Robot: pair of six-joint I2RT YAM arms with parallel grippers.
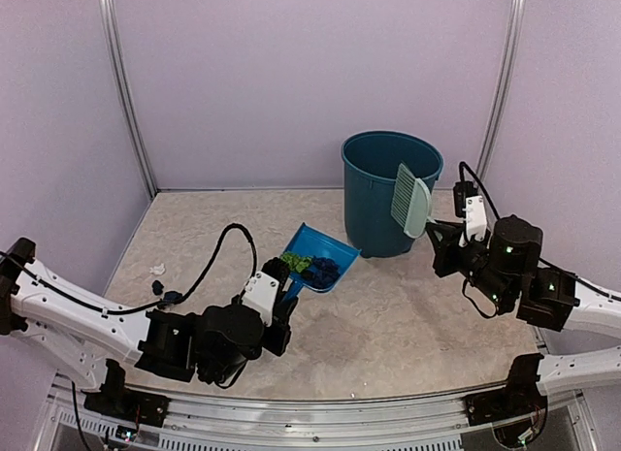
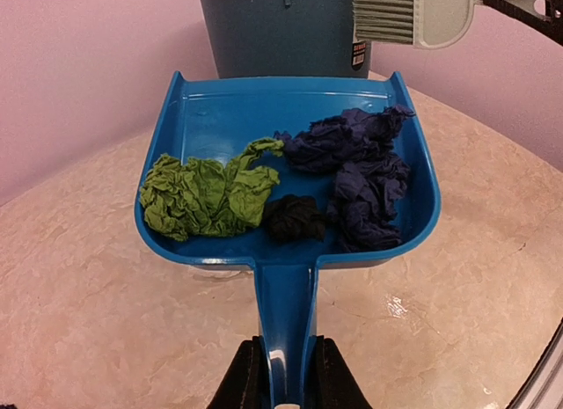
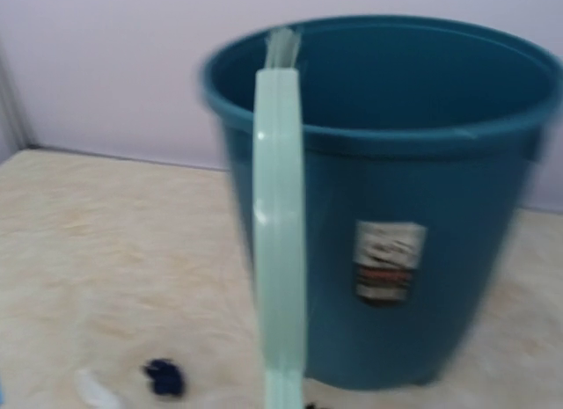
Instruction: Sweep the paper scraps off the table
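Note:
My left gripper [image 2: 286, 378] is shut on the handle of a blue dustpan [image 2: 229, 119], which points toward the bin. In the pan lie paper scraps: a green one [image 2: 207, 193], a black one [image 2: 295, 217] and dark navy ones [image 2: 361, 167]. From above, the dustpan [image 1: 325, 247] sits left of the bin, with my left gripper [image 1: 281, 284] in front of it. My right gripper [image 1: 439, 233] is shut on a pale green brush [image 1: 412, 201], held upright against the bin's right side. The brush [image 3: 280, 207] fills the middle of the right wrist view and my fingers are hidden there. Loose scraps lie on the table [image 1: 417, 315]: white [image 1: 156, 270] and dark [image 1: 173, 298].
A tall teal bin [image 1: 388, 189] stands open at the back middle, and its labelled wall [image 3: 396, 251] is close to the right wrist. A navy scrap [image 3: 164, 376] and a white one [image 3: 92, 387] lie on the table left of it. Lilac walls enclose the table, and a metal rail [image 1: 320, 412] edges the front.

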